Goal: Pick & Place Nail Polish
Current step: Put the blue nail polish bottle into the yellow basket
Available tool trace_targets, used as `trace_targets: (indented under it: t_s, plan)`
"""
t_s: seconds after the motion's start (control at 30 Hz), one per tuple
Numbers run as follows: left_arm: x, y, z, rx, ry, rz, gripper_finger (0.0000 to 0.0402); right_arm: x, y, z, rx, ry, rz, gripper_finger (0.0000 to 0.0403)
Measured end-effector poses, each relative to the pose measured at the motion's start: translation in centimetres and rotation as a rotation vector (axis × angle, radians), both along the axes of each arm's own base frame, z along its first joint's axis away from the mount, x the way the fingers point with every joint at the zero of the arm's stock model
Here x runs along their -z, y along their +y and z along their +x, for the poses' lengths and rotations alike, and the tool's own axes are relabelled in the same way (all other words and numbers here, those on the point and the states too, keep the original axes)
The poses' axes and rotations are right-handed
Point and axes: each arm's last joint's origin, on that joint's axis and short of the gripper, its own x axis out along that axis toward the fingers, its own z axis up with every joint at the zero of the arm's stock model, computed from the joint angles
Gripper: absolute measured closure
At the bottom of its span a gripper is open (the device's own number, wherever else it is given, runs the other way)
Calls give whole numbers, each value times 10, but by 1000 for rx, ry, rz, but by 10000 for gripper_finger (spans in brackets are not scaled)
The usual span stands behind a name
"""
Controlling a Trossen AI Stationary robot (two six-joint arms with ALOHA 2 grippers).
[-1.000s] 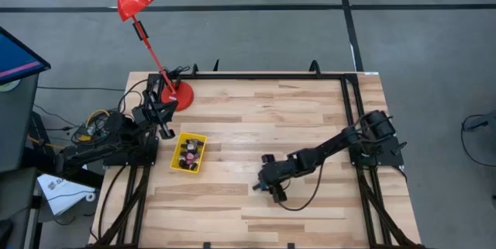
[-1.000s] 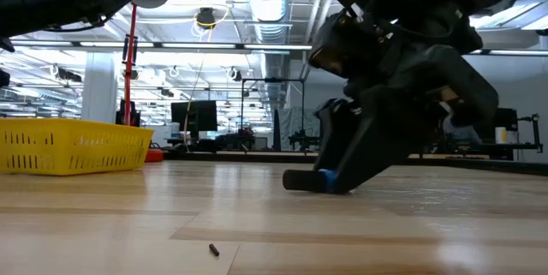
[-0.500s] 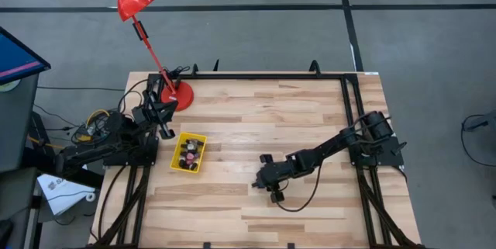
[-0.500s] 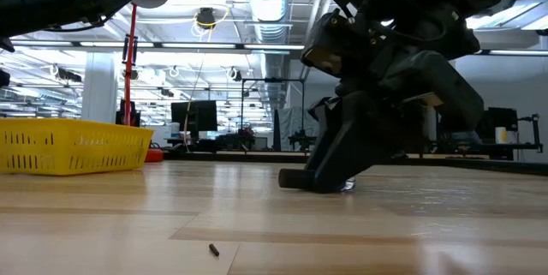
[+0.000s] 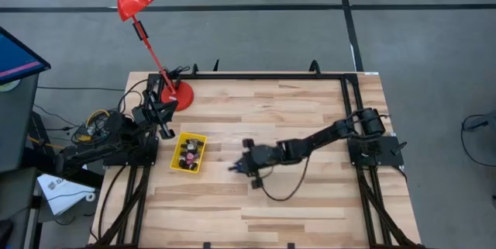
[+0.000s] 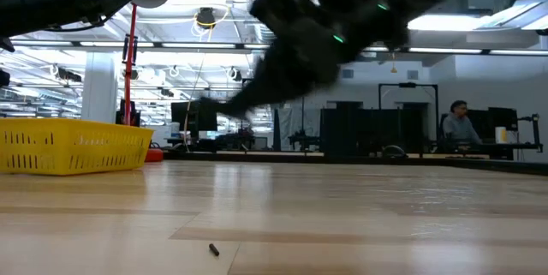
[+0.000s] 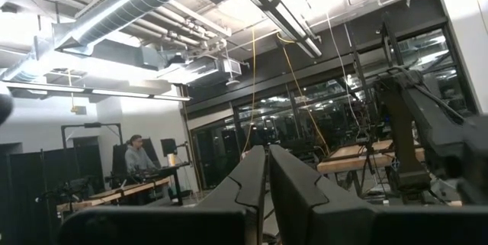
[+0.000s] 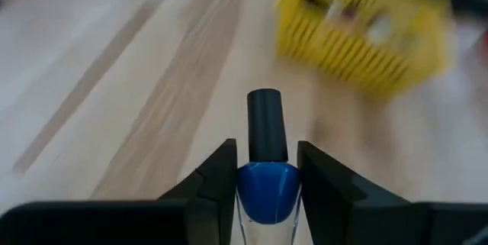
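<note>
My right gripper [image 5: 236,165] is shut on a blue nail polish bottle with a black cap [image 8: 265,167], lifted above the middle of the table, right of the yellow basket [image 5: 189,151]. The basket holds several other small bottles [image 5: 188,153] and also shows in the right wrist view [image 8: 366,31] and the low view [image 6: 73,146]. My left gripper [image 7: 267,180] is shut and empty; its arm waits at the table's left edge [image 5: 159,117]. My right gripper pinches the bottle's round blue body [image 8: 265,190] between its two fingers [image 8: 217,180], one on each side. The black cap [image 8: 265,127] sticks out forward past the fingertips, toward the basket. The bottle is lifted clear of the table.
A red desk lamp stands with its base [image 5: 180,94] at the table's far left corner, behind the basket. A small dark bit [image 6: 213,248] lies on the wood near the front edge. Bare wood lies between my right gripper and the basket.
My right gripper has risen off the table with the blue bottle and gone toward the table's left edge, toward the yellow basket. The bottle, which lay on the wood a second ago, is now lifted clear.
</note>
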Motion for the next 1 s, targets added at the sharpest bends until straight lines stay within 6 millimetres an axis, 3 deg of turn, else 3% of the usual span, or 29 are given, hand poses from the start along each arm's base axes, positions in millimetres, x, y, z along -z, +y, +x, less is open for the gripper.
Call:
trace_targets:
  t_s: [0.17, 0.37, 0.7, 1.0]
  plan:
    - [0, 0, 0, 0, -1, 0, 387, -39, -18, 32, -13, -162, -74, 301]
    - [0, 0, 0, 0, -1, 0, 387, -53, -34, 78, -119, -255, -115, 301]
    - [0, 0, 0, 0, -2, 0, 387, -39, -50, 150, -324, -208, -140, 301]
    - [-1, 0, 0, 0, -7, 2, 387, -23, -62, 178, -382, -122, -194, 299]
